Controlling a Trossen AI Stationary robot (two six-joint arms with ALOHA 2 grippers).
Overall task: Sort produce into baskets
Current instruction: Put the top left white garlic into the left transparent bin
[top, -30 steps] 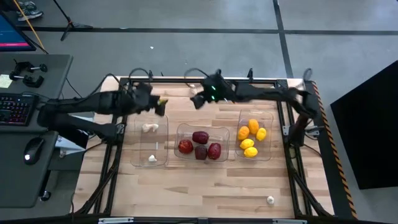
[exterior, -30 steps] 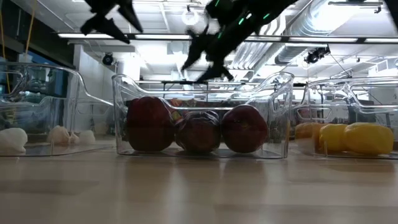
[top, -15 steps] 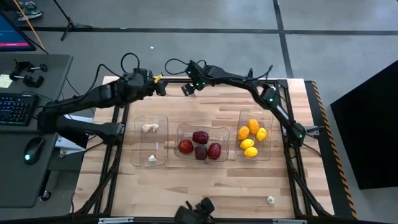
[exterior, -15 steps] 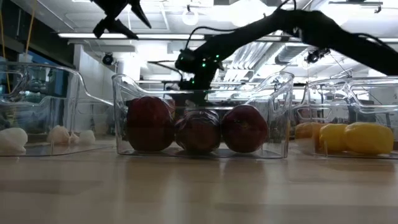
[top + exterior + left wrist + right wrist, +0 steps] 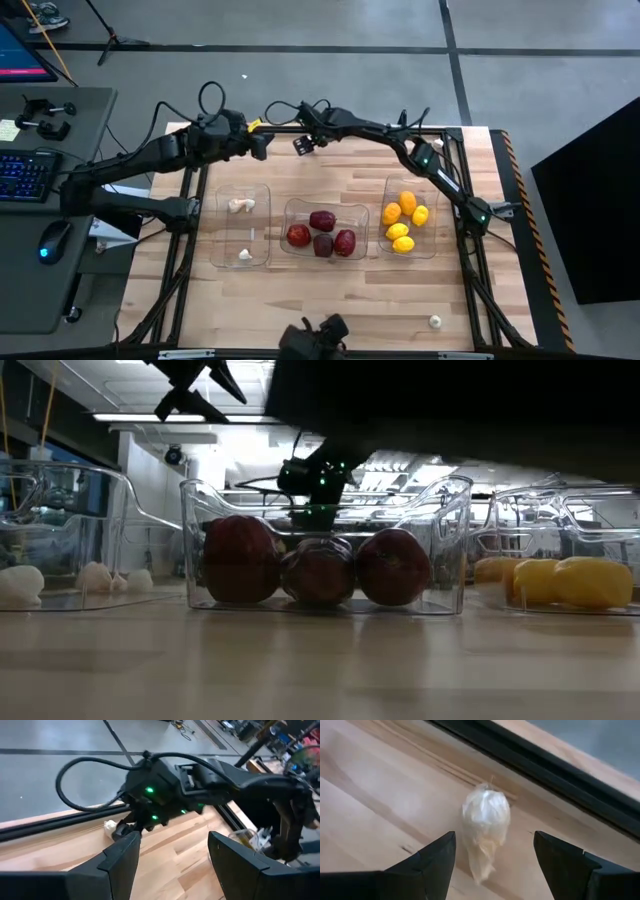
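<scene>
A small white garlic-like piece (image 5: 486,820) lies on the wood by the table's far edge rail. My right gripper (image 5: 494,837) stands open just above it, pointing steeply down, one finger on either side and neither touching; in the high view this gripper (image 5: 303,143) is at the far edge, left of centre. My left gripper (image 5: 258,146) hangs open and empty in the air just left of it. Three clear baskets stand in a row: the left basket (image 5: 262,192) holds a few garlic pieces, the middle basket (image 5: 350,208) dark red ones, the right basket (image 5: 432,188) yellow and orange ones.
Another white garlic piece (image 5: 435,321) lies loose on the wood near the table's front right corner. A black rail (image 5: 560,775) runs along the far edge just behind the garlic. A dark device (image 5: 315,336) sits at the middle of the near edge. A desk with a keyboard (image 5: 28,175) stands left of the table.
My right gripper has swung toward the table's far edge and down, tipping to point steeply down over the garlic piece, still open. My left gripper has drifted a little toward the far edge and up, still open.
</scene>
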